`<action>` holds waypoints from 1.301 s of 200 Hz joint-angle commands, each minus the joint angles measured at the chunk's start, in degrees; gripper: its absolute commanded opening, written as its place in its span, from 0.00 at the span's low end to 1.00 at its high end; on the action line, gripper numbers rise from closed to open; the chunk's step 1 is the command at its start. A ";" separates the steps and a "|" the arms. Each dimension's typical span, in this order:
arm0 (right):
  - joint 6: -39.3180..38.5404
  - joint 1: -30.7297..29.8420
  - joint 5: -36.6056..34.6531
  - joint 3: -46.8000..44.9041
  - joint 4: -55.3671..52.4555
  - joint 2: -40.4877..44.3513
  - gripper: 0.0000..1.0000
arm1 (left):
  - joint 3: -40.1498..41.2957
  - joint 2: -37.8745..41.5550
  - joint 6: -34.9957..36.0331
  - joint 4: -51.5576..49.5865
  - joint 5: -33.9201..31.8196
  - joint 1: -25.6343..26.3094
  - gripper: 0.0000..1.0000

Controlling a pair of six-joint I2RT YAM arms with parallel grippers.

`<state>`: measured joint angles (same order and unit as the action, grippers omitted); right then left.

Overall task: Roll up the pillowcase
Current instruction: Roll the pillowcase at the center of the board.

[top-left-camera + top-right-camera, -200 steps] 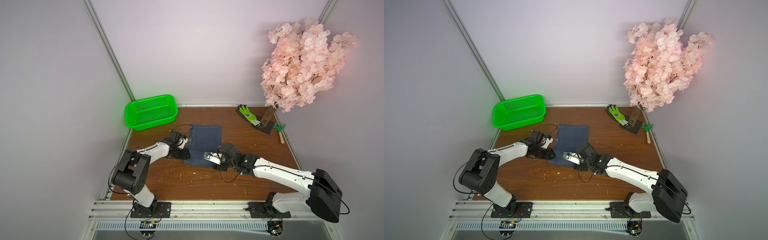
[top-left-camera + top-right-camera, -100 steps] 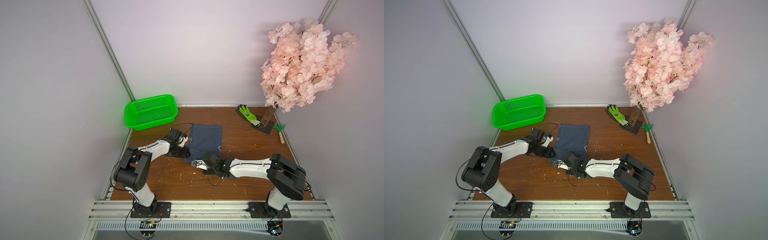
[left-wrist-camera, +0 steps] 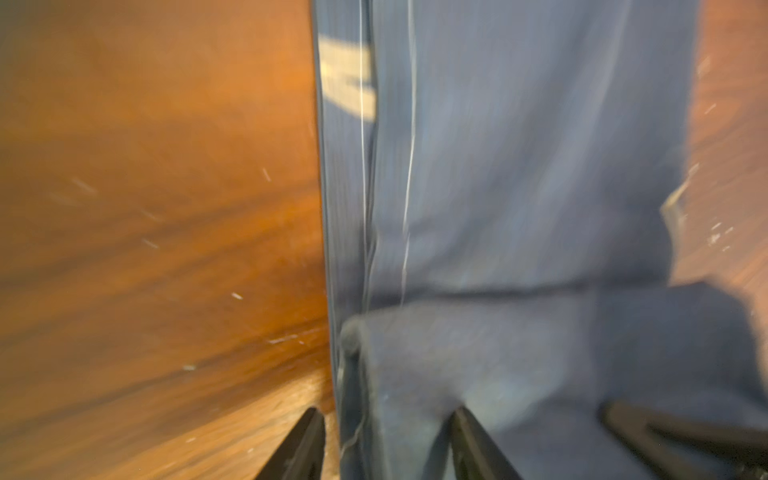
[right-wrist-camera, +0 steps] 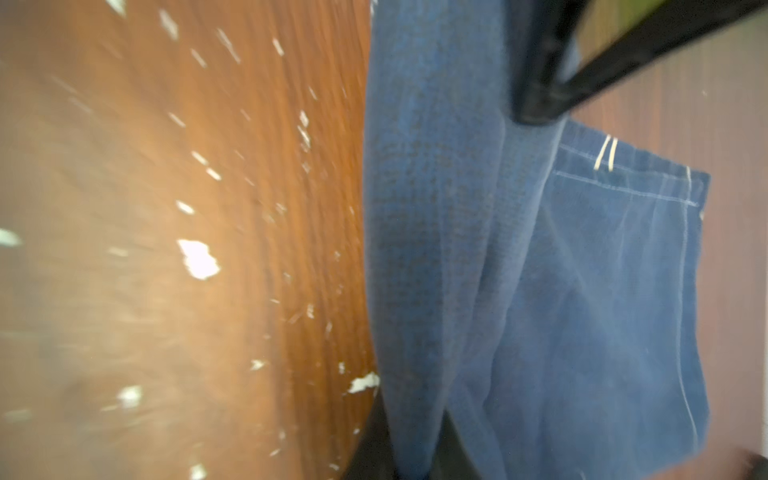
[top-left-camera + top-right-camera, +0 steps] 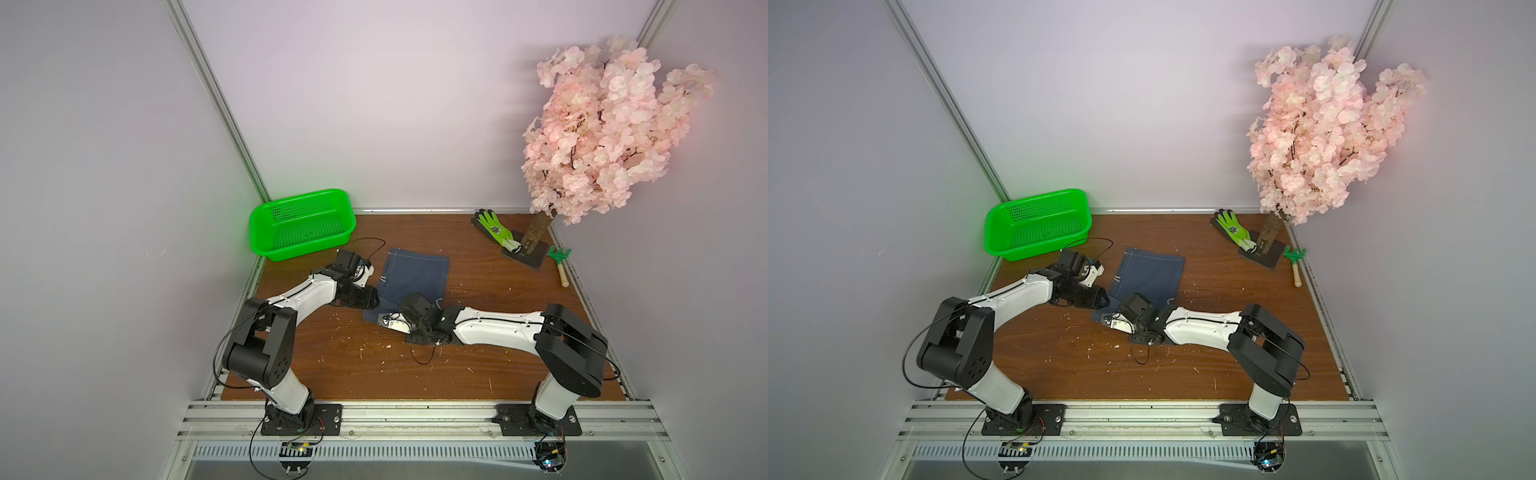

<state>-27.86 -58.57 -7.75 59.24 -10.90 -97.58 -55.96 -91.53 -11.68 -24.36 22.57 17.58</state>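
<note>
1. The counter [image 5: 332,365] is a brown wood-grain surface enclosed by pale walls.
2. An artificial pink blossom tree [image 5: 602,133] stands at the far right corner on a dark base plate.
3. The 2 white-and-black arms both reach low toward the middle of the counter, the left arm [image 5: 299,297] and the right arm [image 5: 498,330].
4. A green perforated basket [image 5: 303,224] sits at the far left corner.
5. The pillowcase [image 5: 415,274] lies mid-counter between the 2 arms, and both top views show it [image 5: 1150,276] mostly flat. Pale seam lines run along its far and left edges. Its near edge is gathered into a raised fold.
6. A green-and-black glove [image 5: 494,226] lies just beside the tree's base plate.
7. A small green hand rake [image 5: 559,259] with a wooden handle lies at the right edge of the counter.
8. The left claw [image 3: 386,415] has its jaws parted, with the left end of the fold between them. They do not pinch the cloth.
9. The right claw [image 4: 415,453] has its jaws closed tight on the bunched near edge of the pillowcase.
10. White flecks [image 5: 361,353] are scattered over the near half of the counter.
</note>
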 commanded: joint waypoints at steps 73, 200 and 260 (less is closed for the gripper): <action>11.80 15.05 42.24 11.71 -16.60 -3.29 0.20 | -3.36 8.99 1.36 -6.27 -6.05 -1.45 0.58; 11.47 23.30 35.23 16.33 -9.50 -10.12 0.39 | 8.14 16.20 2.50 -0.90 2.43 -1.15 0.57; 11.77 23.25 26.80 14.50 -5.98 -8.59 0.44 | 5.99 7.37 2.50 6.72 1.08 -1.14 0.57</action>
<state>-16.60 -35.18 23.97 74.78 -19.81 -108.55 -47.99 -82.04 -9.58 -21.98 23.73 16.84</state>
